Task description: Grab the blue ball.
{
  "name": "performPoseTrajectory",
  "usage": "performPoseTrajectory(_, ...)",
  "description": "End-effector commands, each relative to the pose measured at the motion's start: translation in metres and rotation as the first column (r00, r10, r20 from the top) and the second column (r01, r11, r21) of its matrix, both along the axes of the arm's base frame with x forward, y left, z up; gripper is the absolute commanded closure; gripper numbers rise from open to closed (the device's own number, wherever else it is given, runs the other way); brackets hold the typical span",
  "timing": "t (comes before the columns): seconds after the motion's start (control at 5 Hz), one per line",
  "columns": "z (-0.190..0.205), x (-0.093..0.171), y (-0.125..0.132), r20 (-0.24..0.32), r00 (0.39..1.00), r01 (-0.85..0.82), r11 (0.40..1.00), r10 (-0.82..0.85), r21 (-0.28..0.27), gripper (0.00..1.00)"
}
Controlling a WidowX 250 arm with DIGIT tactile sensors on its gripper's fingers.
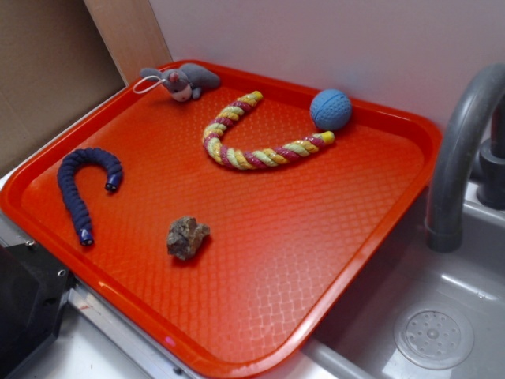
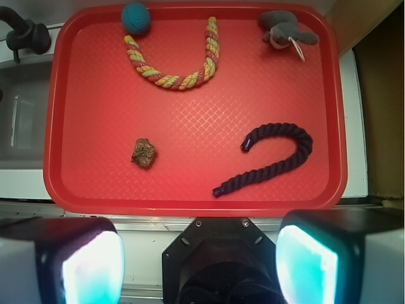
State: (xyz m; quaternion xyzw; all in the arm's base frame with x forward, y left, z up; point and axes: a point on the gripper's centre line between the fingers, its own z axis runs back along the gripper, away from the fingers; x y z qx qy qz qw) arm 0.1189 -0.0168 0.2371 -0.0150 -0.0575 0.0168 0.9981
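Red tray: textured plastic, raised rim, lying ahead of the gripper and filling most of the wrist view; all loose items sit on it. In the exterior view the tray sits beside a grey sink basin w/ a curved grey faucet.

Gripper: seen only in the wrist view, at the bottom edge, short of the tray's near rim. Its two fingers are spread wide apart, nothing between them; pads glow cyan-white.

Rope toy: yellow/pink/green twisted rope bent into a U, far end of tray, roughly straight ahead of the gripper; exterior view.

Navy plush tube: dark, hooked like a cane, nearer the gripper and to the right in the wrist view; exterior view.

Grey plush animal: far right corner as the wrist cam sees it, w/ a white loop attached; exterior view.

Blue ball: light blue, dimpled surface w/ groove lines, at the far edge of the tray, ahead and left of the gripper, just beside one tip of the rope toy; well apart from the gripper. Exterior view.

Brown rock: rough lump, approx. ball-sized, nearest item to the gripper on the left; exterior view.
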Motion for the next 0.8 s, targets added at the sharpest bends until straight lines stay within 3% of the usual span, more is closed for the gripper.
performPoseTrajectory(0.0,-0.052,0.097,-0.043,0.242,0.924,0.300,0.954,-0.297,0.024,0.00)
performPoseTrajectory(0.2,-0.060,0.141,-0.055,0.318,0.882,0.323,0.937,-0.348,0.132,0.00)
performPoseTrajectory(0.4,-0.095,0.178,-0.071,0.308,0.911,0.270,0.961,-0.275,0.060,0.00)
performPoseTrajectory(0.6,-0.130,0.211,-0.088,0.285,0.928,0.231,0.970,-0.242,0.072,0.00)
